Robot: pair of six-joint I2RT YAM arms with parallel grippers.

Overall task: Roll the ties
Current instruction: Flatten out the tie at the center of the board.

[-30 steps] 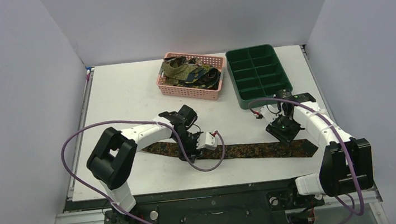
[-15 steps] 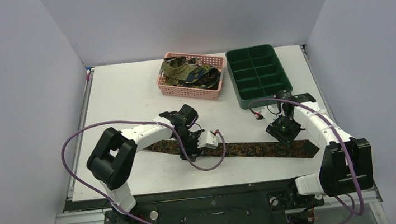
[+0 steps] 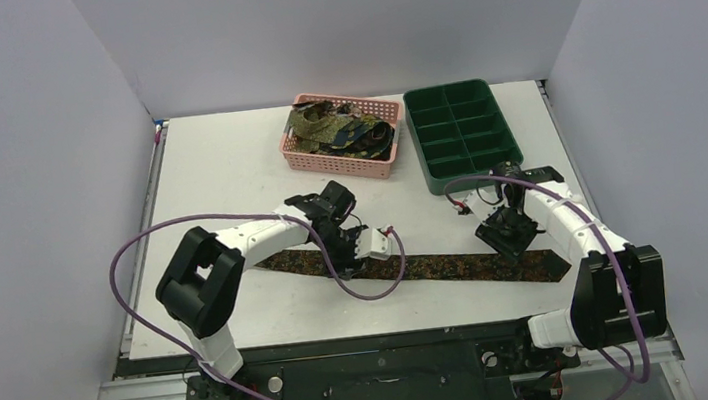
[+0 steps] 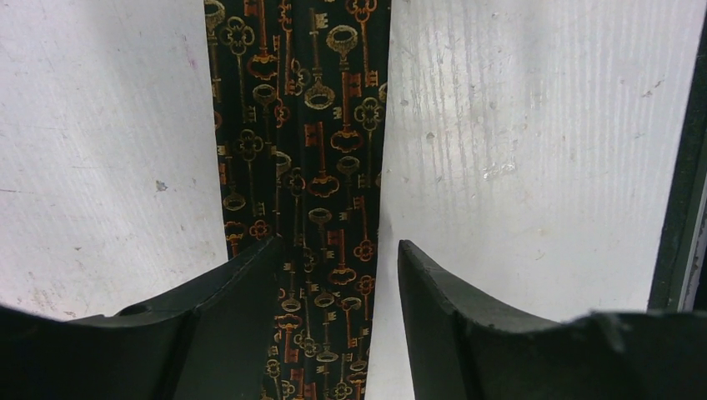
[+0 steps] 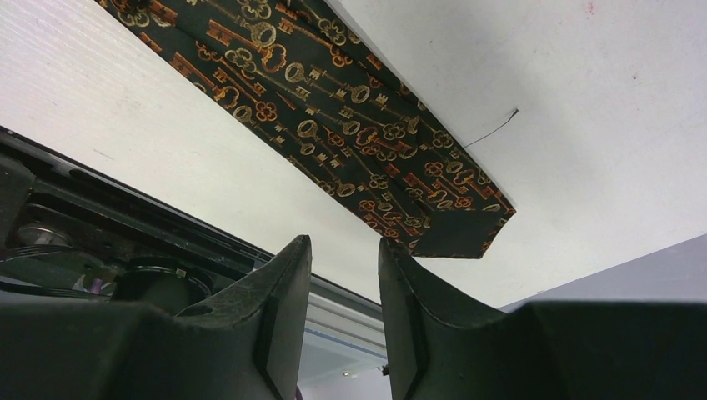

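One tie (image 3: pixel 458 267) lies flat along the near part of the table (image 3: pixel 225 164), with its wide end to the right. The left gripper (image 4: pixel 338 244) stands over the tie's left part with its jaws parted across the strip. The fabric runs lengthwise through the gap, one edge hidden behind a finger, and nothing is pinched. Behind, more ties (image 3: pixel 337 126) fill a pink basket (image 3: pixel 325 161). Near the wide end, the right gripper (image 5: pixel 343 242) has its jaws slightly apart and empty. The tie's end lies just beyond its fingertips.

Tie (image 3: pixel 468 267) mid hid by left hand (image 3: pixel 342 259).
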